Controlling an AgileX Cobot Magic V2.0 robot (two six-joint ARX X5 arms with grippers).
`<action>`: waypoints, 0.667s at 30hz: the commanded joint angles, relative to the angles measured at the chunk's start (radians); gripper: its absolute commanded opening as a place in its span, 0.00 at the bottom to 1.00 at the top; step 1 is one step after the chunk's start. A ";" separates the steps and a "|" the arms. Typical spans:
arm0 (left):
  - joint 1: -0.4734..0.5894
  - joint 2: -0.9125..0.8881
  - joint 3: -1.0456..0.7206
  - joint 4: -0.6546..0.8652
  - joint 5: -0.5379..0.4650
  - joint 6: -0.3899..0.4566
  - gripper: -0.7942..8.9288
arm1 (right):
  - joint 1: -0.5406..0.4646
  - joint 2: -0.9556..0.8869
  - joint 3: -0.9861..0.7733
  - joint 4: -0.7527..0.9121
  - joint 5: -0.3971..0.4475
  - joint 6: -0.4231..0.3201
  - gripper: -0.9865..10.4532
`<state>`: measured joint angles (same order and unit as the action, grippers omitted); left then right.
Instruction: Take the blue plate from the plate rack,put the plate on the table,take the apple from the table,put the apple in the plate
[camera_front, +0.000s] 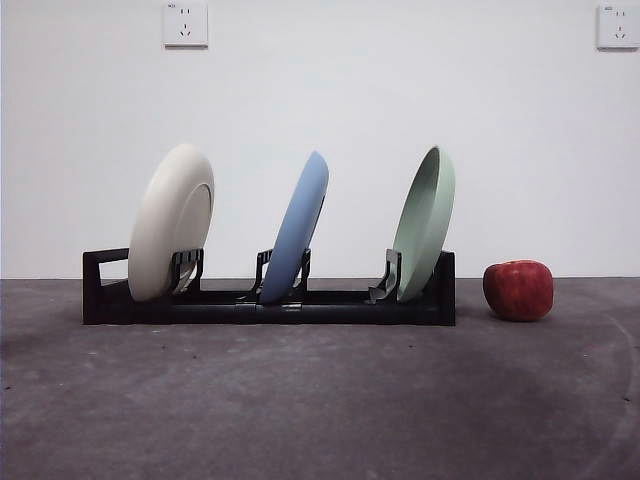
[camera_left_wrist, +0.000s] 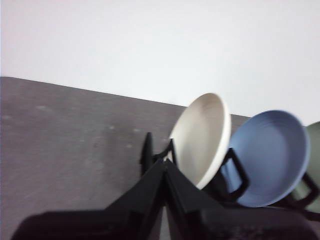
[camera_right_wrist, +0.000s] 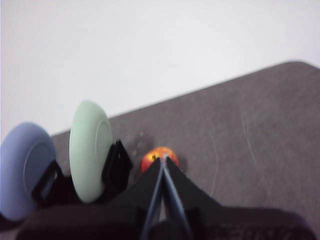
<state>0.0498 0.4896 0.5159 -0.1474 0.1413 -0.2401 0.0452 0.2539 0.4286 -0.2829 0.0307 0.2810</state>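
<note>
The blue plate leans in the rack's middle slot, propped by prongs, the apple sits on the table beside it, while both hands wait pressed together, untouching.

The blue plate is a soft, flat blue all over. The plate beside it on one side is cream-white, and the one on the other side is pale green. The plate rack is plain black. The apple is deep red with faint yellow streaks. The tabletop is dark grey and blotchy, with light scuff marks. The wall is white. Both tools, left and right, are black.
</note>
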 joint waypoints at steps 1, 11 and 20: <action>0.002 0.077 0.069 0.006 0.079 -0.056 0.08 | 0.000 0.090 0.082 -0.087 -0.017 0.012 0.08; -0.031 0.402 0.315 -0.013 0.407 -0.160 0.08 | 0.000 0.457 0.355 -0.393 -0.017 0.015 0.09; -0.150 0.871 0.809 -0.361 0.468 -0.112 0.08 | 0.000 0.689 0.449 -0.500 -0.134 0.014 0.09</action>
<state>-0.0956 1.3476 1.3090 -0.5068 0.6056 -0.3763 0.0452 0.9424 0.8738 -0.7860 -0.0978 0.2893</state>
